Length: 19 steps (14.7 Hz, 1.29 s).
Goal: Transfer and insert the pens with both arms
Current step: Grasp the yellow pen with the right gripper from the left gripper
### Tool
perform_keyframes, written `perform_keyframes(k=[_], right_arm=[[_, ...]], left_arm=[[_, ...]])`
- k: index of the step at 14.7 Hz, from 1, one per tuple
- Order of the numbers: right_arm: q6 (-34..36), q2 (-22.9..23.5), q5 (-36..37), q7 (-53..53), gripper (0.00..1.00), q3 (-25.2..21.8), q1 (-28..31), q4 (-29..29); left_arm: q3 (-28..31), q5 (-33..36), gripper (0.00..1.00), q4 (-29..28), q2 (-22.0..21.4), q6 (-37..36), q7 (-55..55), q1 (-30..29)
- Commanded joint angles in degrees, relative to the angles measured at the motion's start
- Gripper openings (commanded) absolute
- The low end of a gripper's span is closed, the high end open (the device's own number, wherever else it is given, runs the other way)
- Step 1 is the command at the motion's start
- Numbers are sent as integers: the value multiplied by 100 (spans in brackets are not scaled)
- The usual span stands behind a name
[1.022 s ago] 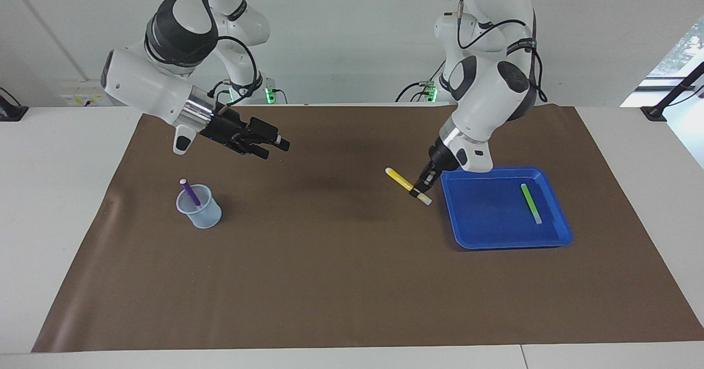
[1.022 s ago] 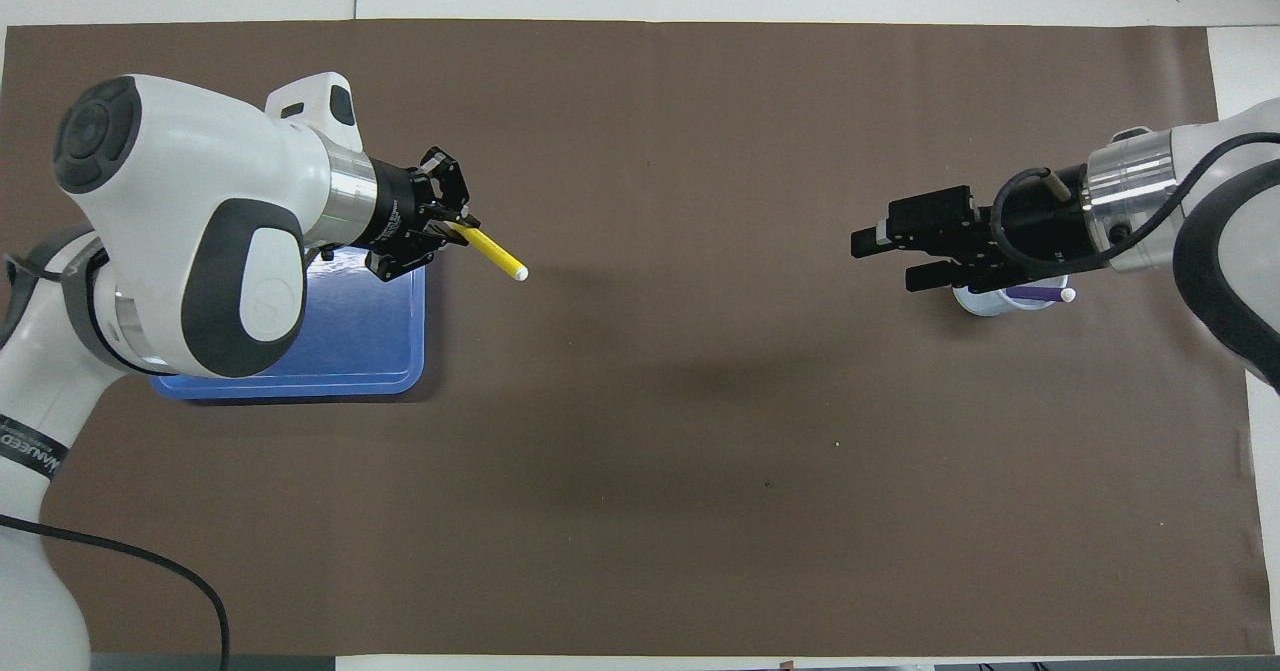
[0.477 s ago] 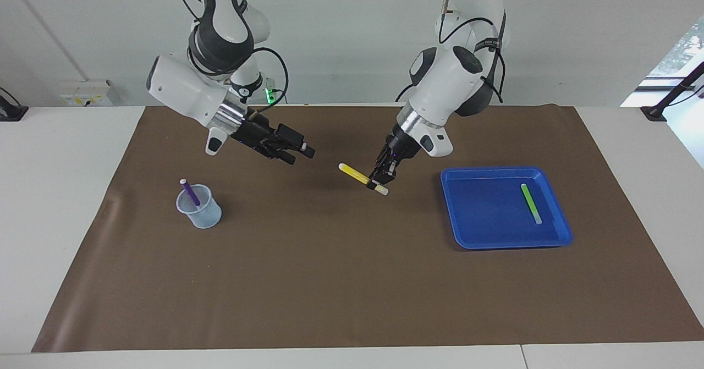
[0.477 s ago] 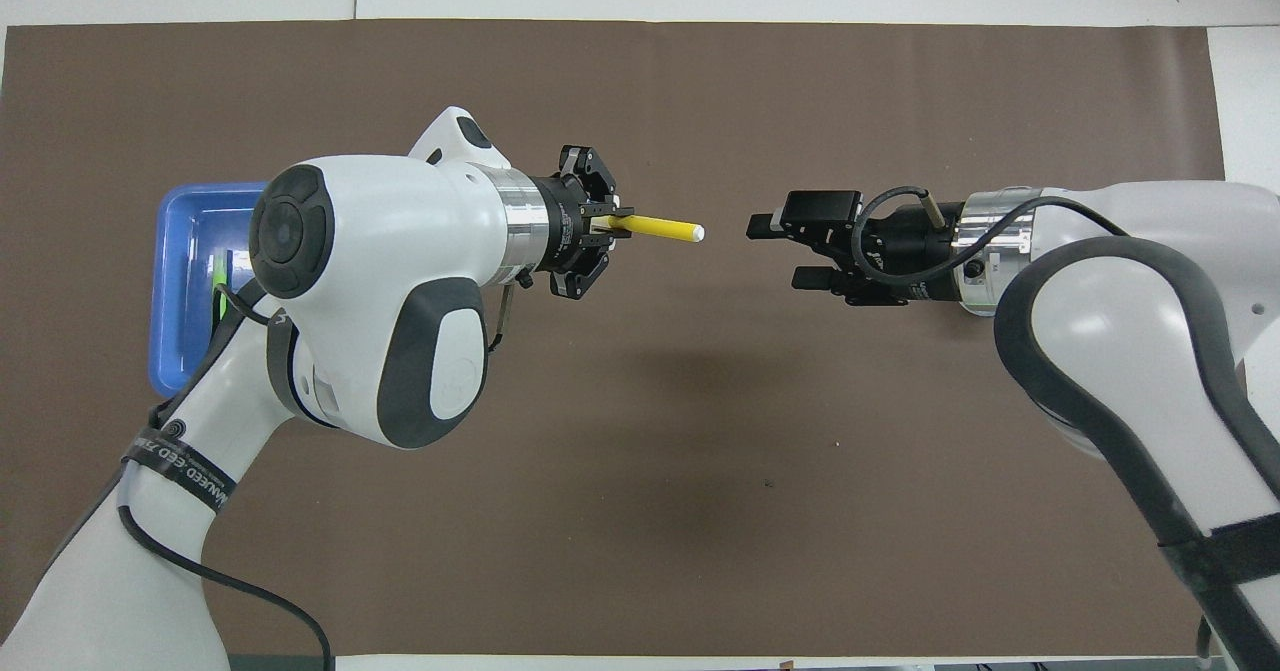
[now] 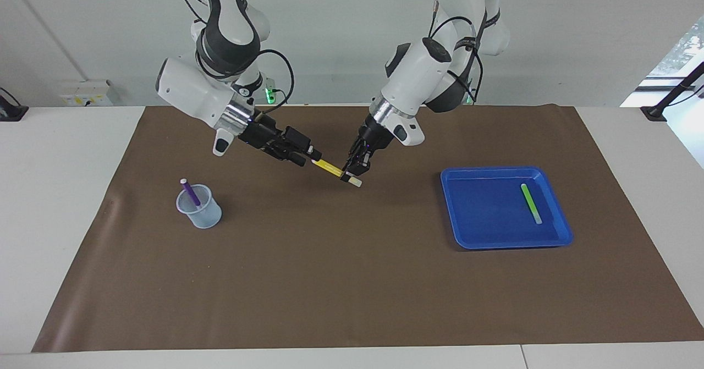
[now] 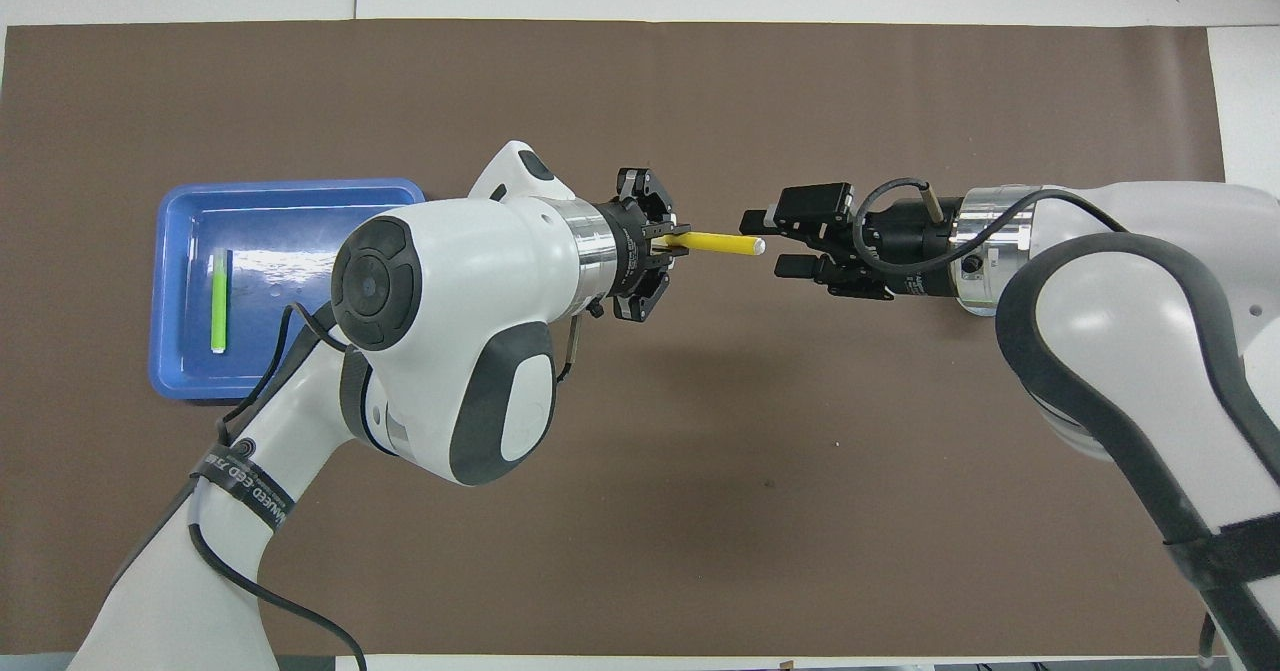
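I see a white table covered by a brown mat (image 5: 352, 281), a pale wall above it. Both big white arms lean in over the mat's middle. A blue tray (image 5: 561, 237) sits toward the left arm's end, with the green pen (image 5: 531, 203) lying flat in it. A pale blue cup (image 5: 204, 215) stands toward the right arm's end, the purple pen (image 5: 190, 192) leaning inside. The left gripper (image 5: 352, 174) is clamped on the yellow pen (image 6: 722, 243) near its pale end, held in the air. The right gripper (image 6: 766, 239) faces it — its fingers apart on either side of the pen's free tip; I cannot tell whether they touch it.
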<state>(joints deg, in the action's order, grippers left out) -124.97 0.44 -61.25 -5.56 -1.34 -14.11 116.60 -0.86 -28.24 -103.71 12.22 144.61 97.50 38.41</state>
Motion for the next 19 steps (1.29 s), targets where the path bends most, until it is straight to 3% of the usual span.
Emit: perform_keyframes(k=[1, 8, 10, 12, 17, 18, 19], right_arm=[[-36, 26, -107, -42, 71, 11, -4, -58], [-27, 26, -107, -60, 46, 20, -74, -67], [-18, 26, -107, -60, 30, 19, -74, -67], [-10, 26, -107, -60, 4, 20, -74, -67], [218, 26, -115, -68, 0, 2, 31, -119], [263, 35, -115, -68, 0, -7, 40, -163], [272, 70, -46, -68, 0, -7, 40, -233]], left_arm=[[77, -103, 0, -18, 17, 103, 50, 131], [77, -103, 0, -9, 26, 235, 41, 149], [77, -103, 0, -9, 26, 235, 41, 149], [77, -103, 0, -9, 26, 235, 41, 149], [94, -94, 0, -35, 17, 226, -29, 158], [94, -42, 30, -35, 17, 217, -73, 149], [112, -16, 99, -35, 17, 174, -108, 149]])
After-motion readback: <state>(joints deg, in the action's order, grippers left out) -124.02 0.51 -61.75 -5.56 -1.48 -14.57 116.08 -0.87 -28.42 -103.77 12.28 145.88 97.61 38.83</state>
